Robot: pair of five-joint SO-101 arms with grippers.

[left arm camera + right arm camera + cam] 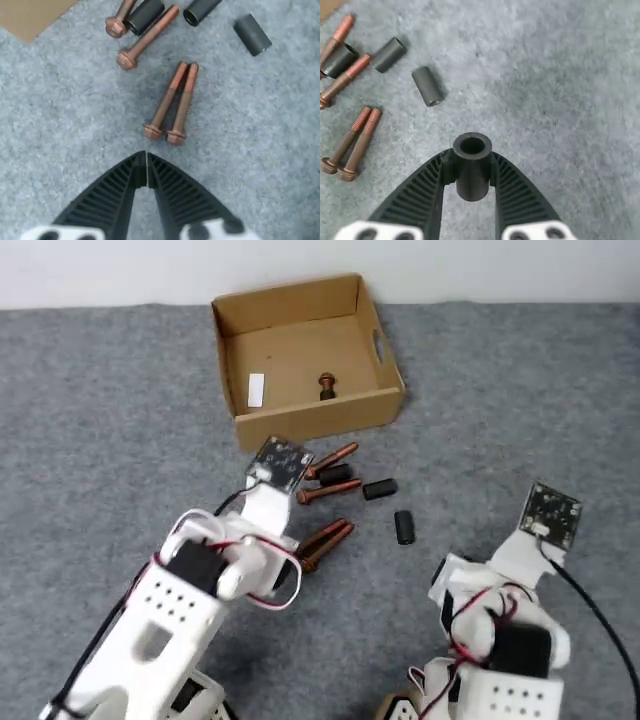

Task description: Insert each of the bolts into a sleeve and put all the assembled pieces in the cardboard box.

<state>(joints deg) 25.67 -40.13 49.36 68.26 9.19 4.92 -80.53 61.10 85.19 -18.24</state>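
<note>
In the right wrist view my right gripper (471,162) is shut on a black sleeve (471,182), held upright above the carpet with its bore facing up. The left gripper (146,159) is shut with nothing in it, its tips just short of the heads of two copper bolts (175,102) that lie side by side. Two more bolts (328,490) and three loose black sleeves (404,527) lie in front of the cardboard box (300,418). In the box rests one bolt fitted in a sleeve (326,386).
A white label (256,390) sits on the box floor. The grey carpet (520,410) covers the table, with open room to the right of and behind the parts. The left arm's body (190,580) overhangs the carpet left of the paired bolts.
</note>
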